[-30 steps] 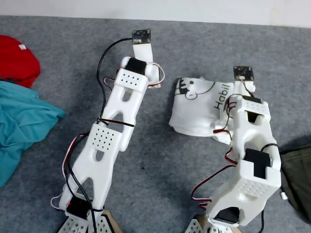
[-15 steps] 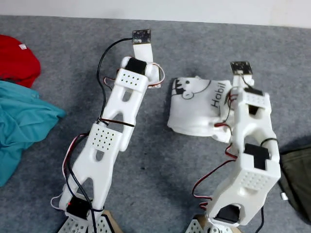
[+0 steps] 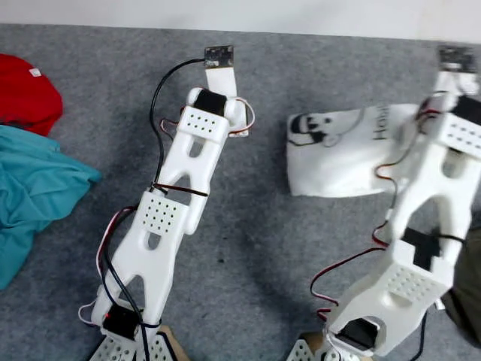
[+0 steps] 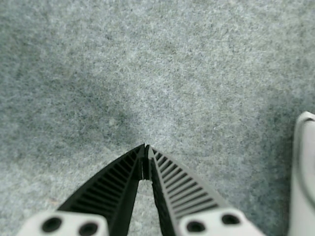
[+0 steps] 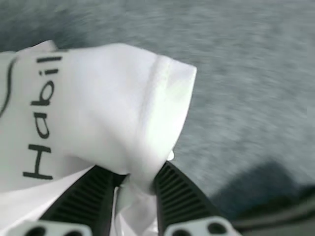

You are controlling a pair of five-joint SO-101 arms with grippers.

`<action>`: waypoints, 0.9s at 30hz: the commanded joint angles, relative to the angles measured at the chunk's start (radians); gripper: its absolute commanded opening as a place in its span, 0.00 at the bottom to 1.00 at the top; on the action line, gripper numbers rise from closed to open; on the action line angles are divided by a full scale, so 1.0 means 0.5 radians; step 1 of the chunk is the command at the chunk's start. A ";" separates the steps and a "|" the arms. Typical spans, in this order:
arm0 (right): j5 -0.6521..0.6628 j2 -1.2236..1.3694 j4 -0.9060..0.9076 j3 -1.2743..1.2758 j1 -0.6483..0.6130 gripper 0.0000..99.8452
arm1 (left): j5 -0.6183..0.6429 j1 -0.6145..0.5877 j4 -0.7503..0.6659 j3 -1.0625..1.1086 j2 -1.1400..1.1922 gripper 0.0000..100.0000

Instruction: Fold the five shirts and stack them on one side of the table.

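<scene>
**White shirt gripped at its folded edge, right side of the table**

My right pincer (image 5: 140, 179) is clamped on the white shirt (image 5: 98, 98). Both fingers bite a doubled edge, and cloth bunches between them. I judge the grip sits there because a fold's edge lets me drag or lift the whole bundle without it falling open.

From above, the shirt lies as a compact, roughly folded rectangle on the right half of the grey table (image 3: 301, 68), partly under my right arm. It is well apart from the red shirt (image 3: 22, 94) and the teal shirt (image 3: 34, 195), both heaped unfolded at the left edge. A dark garment (image 3: 472, 312) shows at the right edge.

My left pincer (image 4: 146, 147) is closed on nothing, tips touching, over bare table — out of the way, I think, so the right arm has room.

Black lettering runs across the white shirt beside a drawn cartoon figure, and the red shirt carries a small white tag — I read out neither.
</scene>
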 commanded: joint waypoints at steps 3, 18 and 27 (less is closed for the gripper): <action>0.034 -0.029 0.164 -0.302 0.226 0.01 | 0.003 -0.014 -0.031 -0.048 -0.026 0.01; -0.123 0.032 -0.044 -0.100 -0.348 0.01 | 0.003 -0.014 -0.031 -0.044 -0.026 0.01; -0.196 0.048 -0.112 -0.081 -0.545 0.01 | 0.006 -0.060 -0.031 -0.054 -0.026 0.01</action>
